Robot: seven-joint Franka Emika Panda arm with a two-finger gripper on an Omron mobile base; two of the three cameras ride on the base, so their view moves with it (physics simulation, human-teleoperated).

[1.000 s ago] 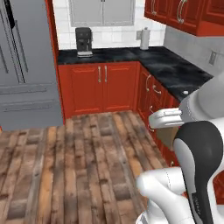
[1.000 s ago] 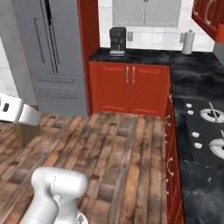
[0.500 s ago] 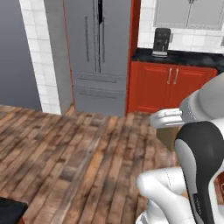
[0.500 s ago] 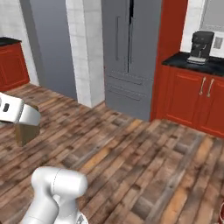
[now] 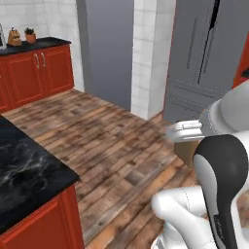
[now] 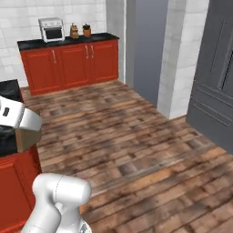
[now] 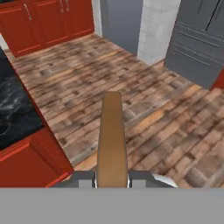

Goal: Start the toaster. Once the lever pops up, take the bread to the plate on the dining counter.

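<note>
Bread, one slice, sits clamped in the hand.

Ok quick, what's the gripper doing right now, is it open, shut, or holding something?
Gripper: shut on the bread, the slice held edge-on between its fingers.

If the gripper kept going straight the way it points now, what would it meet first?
Probably the wooden floor. The gripper, shut on the bread, looks forward and down over bare planks, with the dining counter off to one side. Depth is unclear, so this is a judgement.
</note>
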